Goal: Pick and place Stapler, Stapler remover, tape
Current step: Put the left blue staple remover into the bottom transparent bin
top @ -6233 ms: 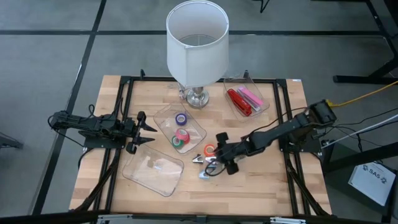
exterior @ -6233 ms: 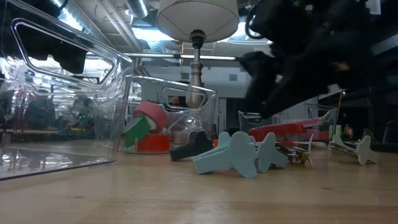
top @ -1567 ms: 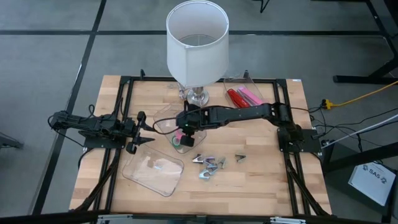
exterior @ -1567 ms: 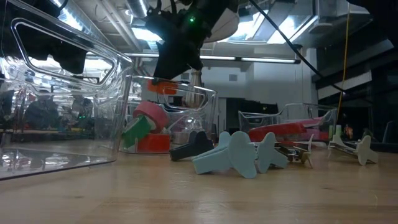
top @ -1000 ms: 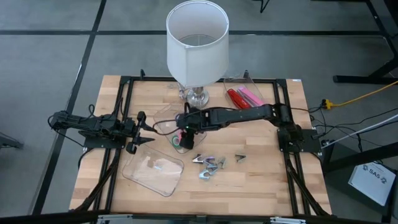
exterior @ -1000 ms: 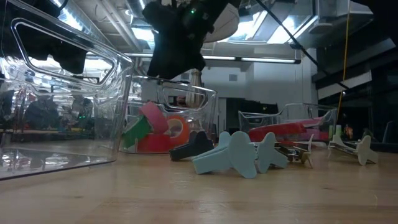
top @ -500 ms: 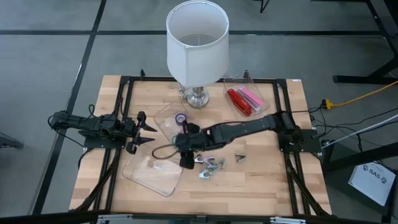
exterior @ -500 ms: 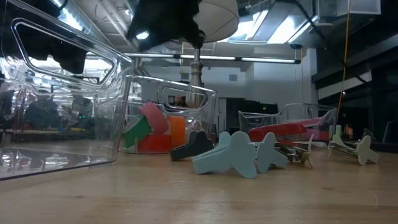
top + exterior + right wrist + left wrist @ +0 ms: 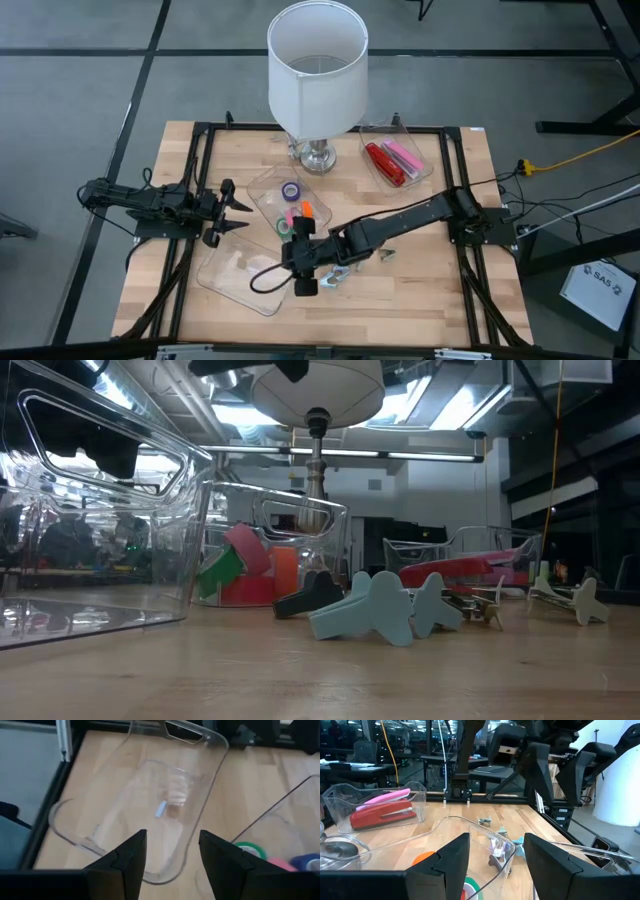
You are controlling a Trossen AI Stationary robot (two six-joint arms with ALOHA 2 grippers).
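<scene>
**Right arm empty-handed over the spare tray, staple removers still loose on the bench**

We take the lamp (image 9: 318,62) as our marker. Directly in front of its base sits a clear tray (image 9: 262,188) holding the tape (image 9: 291,190): a purple roll, an orange one and a green one, with a pink-red roll showing beside them in the low view. To the right of the lamp base, a second tray (image 9: 425,165) holds the red stapler (image 9: 380,163) and a pink one alongside it.

Farther forward from the lamp than the tape tray, the staple removers (image 9: 372,608) lie on the bare bench (image 9: 420,300), grouped close together. Next to them, forward and left of the lamp, is an empty tray (image 9: 235,272).

The right gripper (image 9: 171,840) hangs above the near rim of that empty tray, fingers spread apart with nothing between them. The left gripper (image 9: 243,214) waits left of the tape tray, fingers also apart and empty.

We judge the removers to be the job in hand. They look small, light and stiff, with smooth plastic wings and a sprung metal claw, so they may skate on the wood or twist when pinched. We would close across the plastic wings, not the claw tips. The tape rolls are light rigid rings that could roll; the stapler is heavier and best gripped across its narrow middle.
</scene>
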